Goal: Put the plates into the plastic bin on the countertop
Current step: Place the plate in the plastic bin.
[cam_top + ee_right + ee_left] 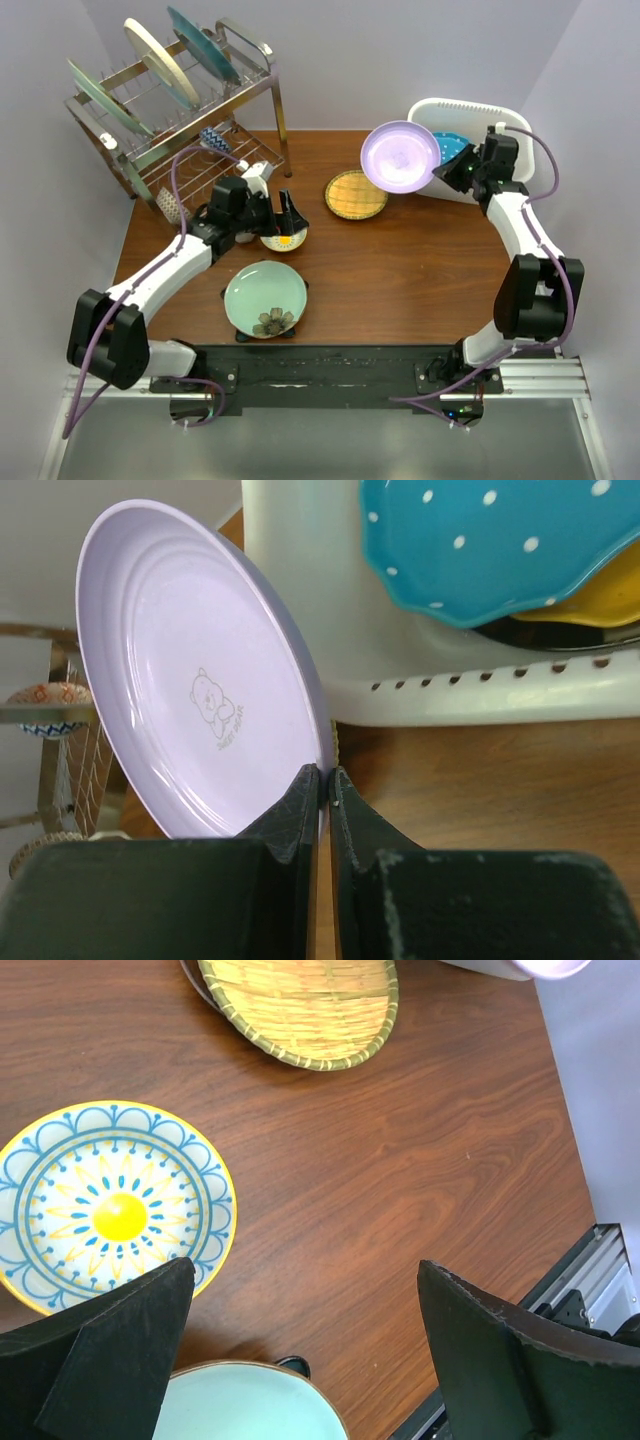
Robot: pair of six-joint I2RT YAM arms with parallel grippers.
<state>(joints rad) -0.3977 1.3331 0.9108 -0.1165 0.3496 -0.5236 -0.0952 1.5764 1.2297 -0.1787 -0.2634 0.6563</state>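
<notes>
Nearest the arm bases, a mint green plate (265, 297) lies on the countertop (420, 270), on top of a dark star-shaped plate (229, 296) whose points show at its edge; just beyond it sits a small white bowl (115, 1210) with a yellow centre; the left gripper (305, 1300) hovers above that bowl, jaws spread wide and holding nothing; farther on, a yellow-brown patterned plate (355, 194) rests flat at mid-table; to the right, the right gripper (325, 780) is clamped on the rim of the lavender plate (200, 680), holding it tilted on edge at the left side of the plastic bin (470, 112); inside the bin a blue dotted plate (490, 540) lies over a yellow one (600, 595); at far left, a wire dish rack (235, 125) holds upright plates.
</notes>
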